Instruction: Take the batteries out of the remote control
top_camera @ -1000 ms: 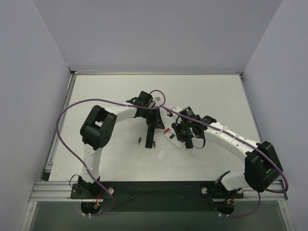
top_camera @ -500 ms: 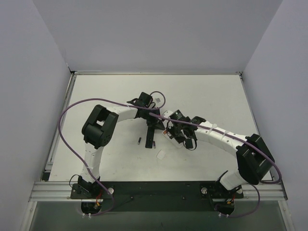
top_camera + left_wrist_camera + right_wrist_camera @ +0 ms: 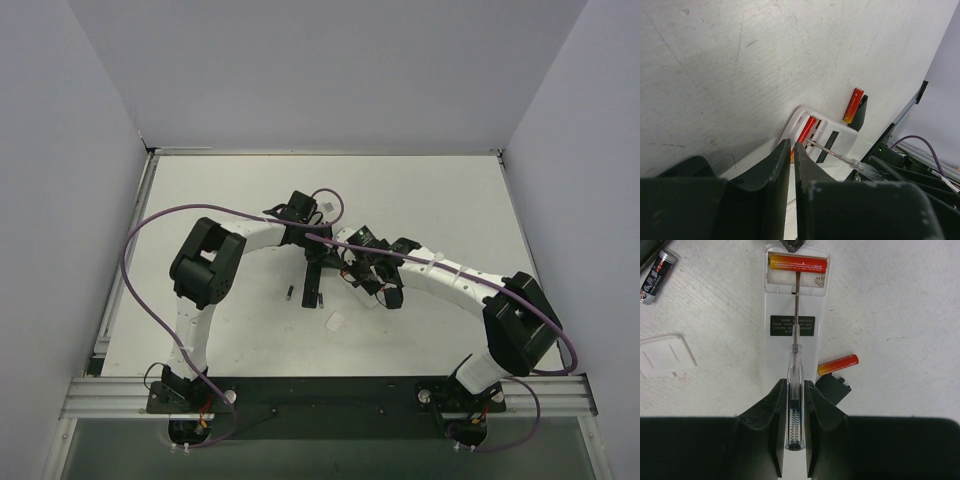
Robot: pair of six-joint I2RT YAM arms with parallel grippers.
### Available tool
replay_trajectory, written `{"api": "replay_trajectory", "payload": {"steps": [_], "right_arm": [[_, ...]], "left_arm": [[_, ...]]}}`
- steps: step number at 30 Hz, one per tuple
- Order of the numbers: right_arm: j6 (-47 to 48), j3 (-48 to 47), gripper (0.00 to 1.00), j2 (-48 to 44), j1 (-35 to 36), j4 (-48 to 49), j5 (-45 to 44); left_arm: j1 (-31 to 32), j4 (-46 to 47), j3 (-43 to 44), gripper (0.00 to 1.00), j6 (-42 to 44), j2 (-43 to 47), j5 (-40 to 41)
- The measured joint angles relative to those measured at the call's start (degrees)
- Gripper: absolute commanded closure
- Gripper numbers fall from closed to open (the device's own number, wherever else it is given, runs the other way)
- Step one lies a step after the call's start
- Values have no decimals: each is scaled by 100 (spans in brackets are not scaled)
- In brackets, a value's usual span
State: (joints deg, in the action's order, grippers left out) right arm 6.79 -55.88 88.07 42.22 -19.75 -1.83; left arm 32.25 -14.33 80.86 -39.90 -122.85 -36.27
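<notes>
The right claw [image 3: 795, 385] clenches the screwdriver [image 3: 795, 355]; its tip touches the battery [image 3: 798, 263] straight ahead, in the remote [image 3: 775, 355] bay; I would slide the tip under one end and lever slowly.

A red-orange battery [image 3: 798, 263] lies crosswise in the open bay of the white remote [image 3: 780, 300]; a second battery [image 3: 838, 364] lies on the worktop [image 3: 900, 300] just beside it.

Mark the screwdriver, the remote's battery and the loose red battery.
screwdriver [image 3: 795, 362], right wrist view, clear handle
remote's battery [image 3: 798, 264], right wrist view, middle
loose red battery [image 3: 838, 364], right wrist view, middle
</notes>
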Motion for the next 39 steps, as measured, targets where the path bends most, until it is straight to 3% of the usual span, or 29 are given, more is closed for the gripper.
{"api": "replay_trajectory", "payload": {"steps": [26, 39], "right_arm": [[-48, -55, 100, 98, 254, 90, -398], [-424, 632, 100, -20, 334, 822, -546]], "left_arm": [[-11, 105, -39, 82, 4, -22, 2], [-15, 151, -66, 82, -7, -48, 2]]}}
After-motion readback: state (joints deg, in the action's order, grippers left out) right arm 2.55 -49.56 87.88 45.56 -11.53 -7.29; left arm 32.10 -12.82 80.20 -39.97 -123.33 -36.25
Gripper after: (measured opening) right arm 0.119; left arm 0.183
